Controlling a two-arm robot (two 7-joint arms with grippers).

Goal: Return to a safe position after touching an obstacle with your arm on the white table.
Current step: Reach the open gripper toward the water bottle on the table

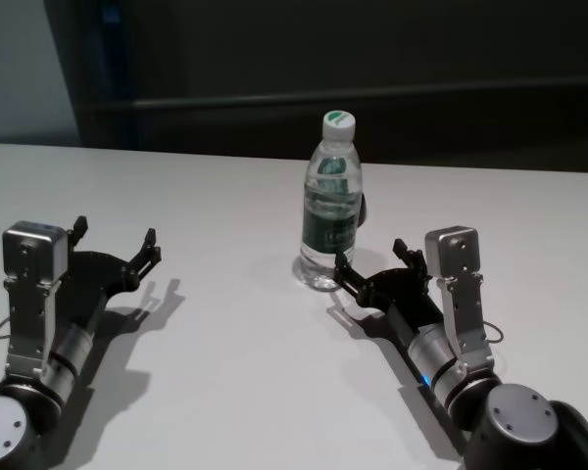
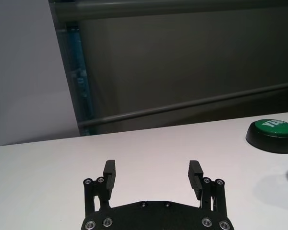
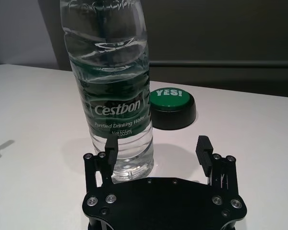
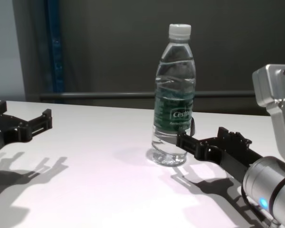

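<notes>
One jaw of the released right gripper (image 1: 372, 262) is sitting against the bottle (image 1: 330, 201), so pulling back sideways is risking tipping it onto the white surface (image 1: 235, 372).

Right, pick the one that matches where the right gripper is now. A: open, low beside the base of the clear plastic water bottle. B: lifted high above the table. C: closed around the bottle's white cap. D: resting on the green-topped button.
A: the right gripper is open, one finger against the base of the upright clear plastic water bottle.
</notes>
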